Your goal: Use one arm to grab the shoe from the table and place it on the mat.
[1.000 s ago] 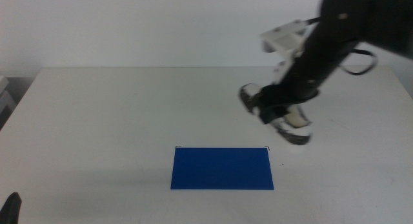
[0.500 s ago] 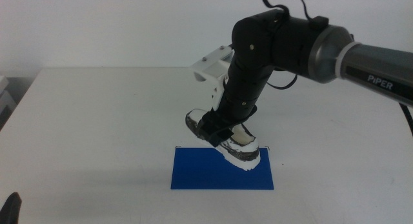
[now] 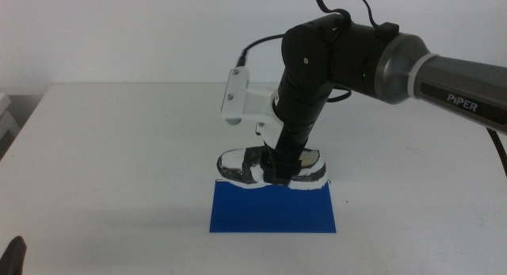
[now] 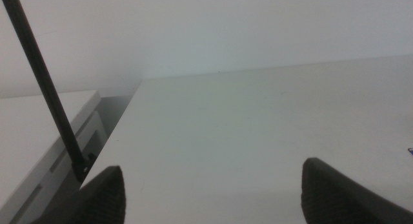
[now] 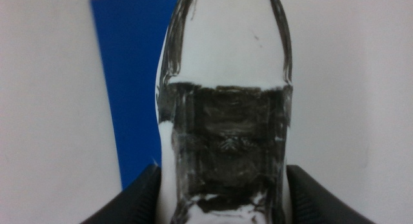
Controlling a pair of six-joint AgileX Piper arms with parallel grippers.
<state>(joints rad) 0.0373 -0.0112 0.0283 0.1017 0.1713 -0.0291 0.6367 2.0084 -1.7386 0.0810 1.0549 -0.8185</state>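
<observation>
The right arm [image 3: 356, 57] reaches in from the right side of the middle view, its grey link lettered in white, bending sharply down at the elbow; its white bracket [image 3: 242, 101] juts to the left; the right gripper [image 3: 279, 168] points down, jaws clamped on either side of the shoe [image 3: 269, 166]; the left gripper [image 4: 213, 192] waits at the bottom left corner of the middle view, jaws spread wide apart.

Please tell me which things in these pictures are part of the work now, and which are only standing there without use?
Part of the job:
- shoe, gripped by the right end effector
- mat
- table

Not in use:
- left end effector, waiting open at the table's near left corner
- white side cabinet beside the table
</observation>
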